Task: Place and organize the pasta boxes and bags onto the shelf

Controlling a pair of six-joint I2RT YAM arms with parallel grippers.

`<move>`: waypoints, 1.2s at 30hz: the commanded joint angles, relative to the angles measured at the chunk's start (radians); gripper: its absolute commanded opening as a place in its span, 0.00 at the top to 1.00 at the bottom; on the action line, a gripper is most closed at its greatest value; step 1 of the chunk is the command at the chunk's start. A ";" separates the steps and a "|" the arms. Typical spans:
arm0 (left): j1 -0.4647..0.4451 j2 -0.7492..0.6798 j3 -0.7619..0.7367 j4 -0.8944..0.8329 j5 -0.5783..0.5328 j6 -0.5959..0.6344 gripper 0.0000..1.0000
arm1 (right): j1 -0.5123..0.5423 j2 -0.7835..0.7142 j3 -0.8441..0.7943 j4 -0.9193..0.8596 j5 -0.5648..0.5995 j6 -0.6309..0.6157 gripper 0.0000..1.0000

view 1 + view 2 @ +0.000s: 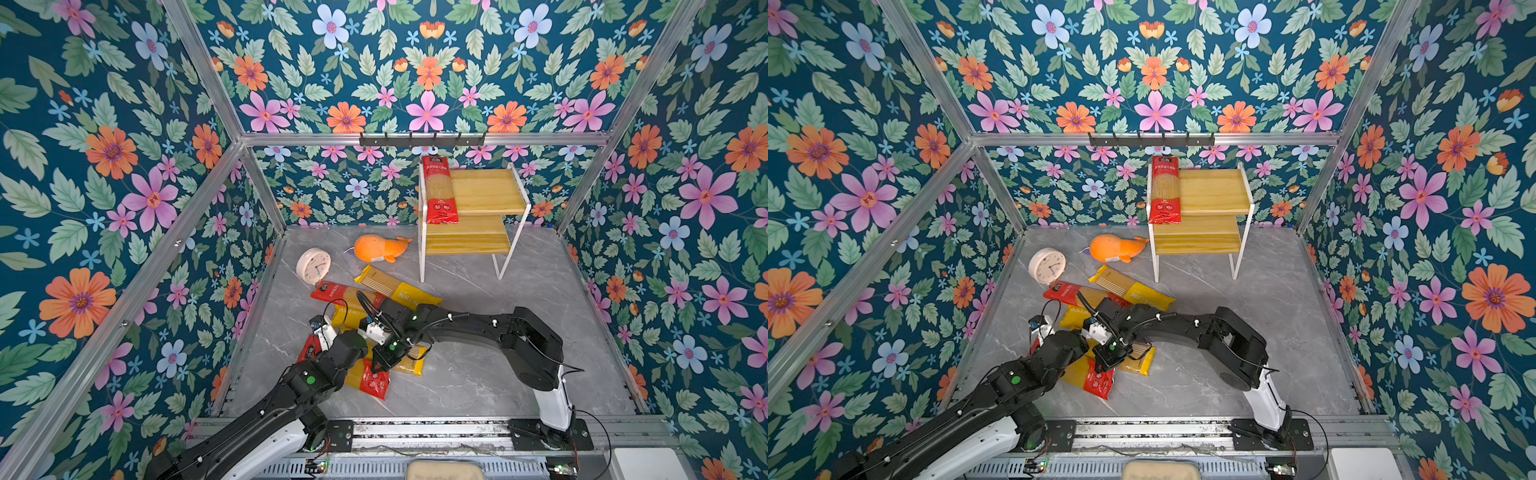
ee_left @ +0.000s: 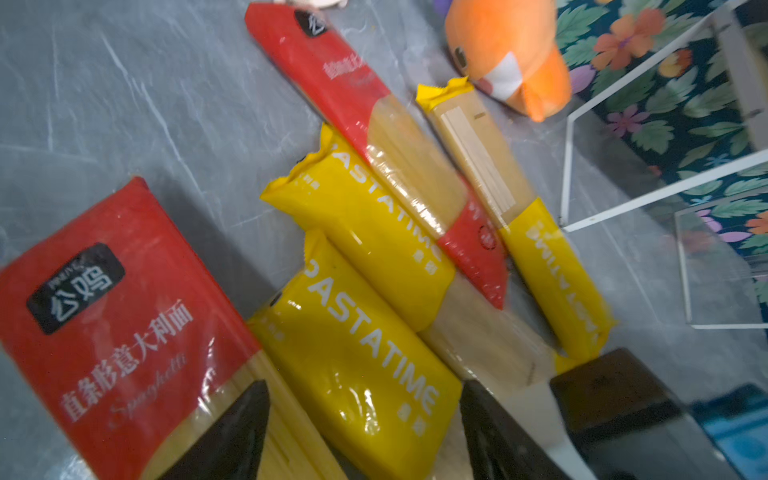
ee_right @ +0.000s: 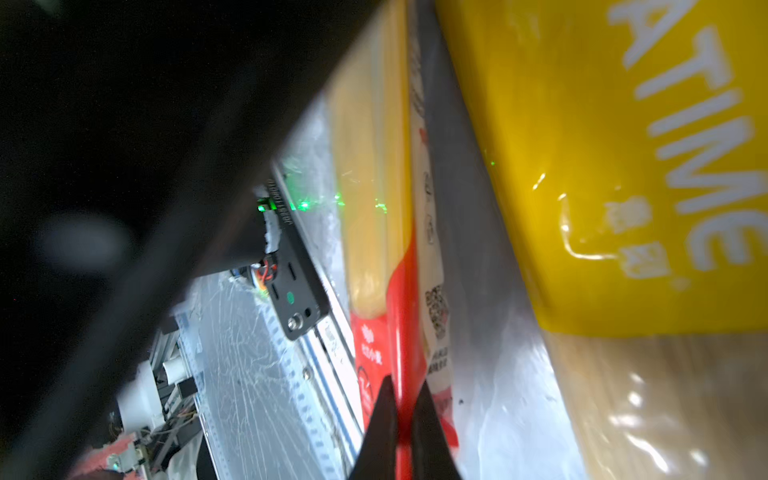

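My right gripper [image 3: 405, 401] is shut on the red end of a clear spaghetti pack [image 3: 374, 232], seen edge-on. In a top view that pack [image 1: 372, 380] lies nearest, under both wrists, with my right gripper [image 1: 381, 365] at its red end. My left gripper [image 2: 365, 419] is open, its fingers [image 2: 245, 424] straddling a yellow PASTATIME pack [image 2: 365, 345]. Beyond lie a second yellow pack [image 2: 365, 224], a red-ended pack [image 2: 374, 116] and a third yellow one [image 2: 552, 266]. One red-ended pack [image 1: 439, 191] rests on the shelf [image 1: 486, 195] top tier, at its left side.
An orange plush whale [image 1: 380, 248] and a pale round clock [image 1: 313, 265] sit behind the pile, left of the shelf's legs. A black hook rail [image 1: 422, 140] hangs on the back wall above the shelf. Both arms cross close together over the pile.
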 commanded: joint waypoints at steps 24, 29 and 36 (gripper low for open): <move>-0.030 0.296 -0.106 0.766 0.308 0.199 0.30 | -0.222 -0.484 -0.687 0.530 0.044 0.513 0.58; 0.009 0.317 -0.162 0.848 0.425 0.156 0.36 | -0.294 -0.419 -0.625 0.477 0.015 0.413 0.51; 0.030 0.246 -0.250 0.852 0.482 0.071 0.37 | -0.297 -0.285 -0.493 0.388 0.010 0.310 0.48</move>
